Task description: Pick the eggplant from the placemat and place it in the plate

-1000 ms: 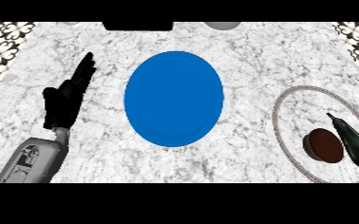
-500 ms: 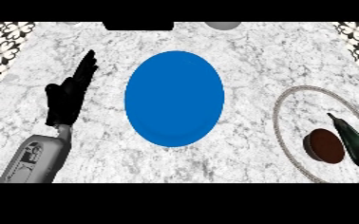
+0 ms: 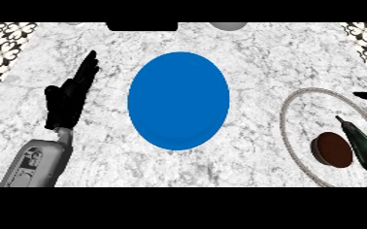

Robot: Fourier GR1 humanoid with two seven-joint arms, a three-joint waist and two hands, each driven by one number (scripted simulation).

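The eggplant (image 3: 334,149), dark green with a thin end, lies at the far right on a pale placemat (image 3: 290,126) with a light rope-like border. Part of it runs off the view's edge. In the middle of the counter sits the blue plate (image 3: 178,100) with nothing on it. My left hand (image 3: 69,98) stands open to the left of the plate, fingers straight and pointing away. Only a small black tip of my right hand (image 3: 359,95) shows, at the right edge just above the eggplant and not touching it.
The counter is grey-white marble. A dark object (image 3: 142,26) and a grey round one (image 3: 228,25) sit at the far edge. Patterned trim shows in both far corners.
A black tip of the right hand has come in at the right edge above the eggplant. The left hand and forearm have barely shifted.
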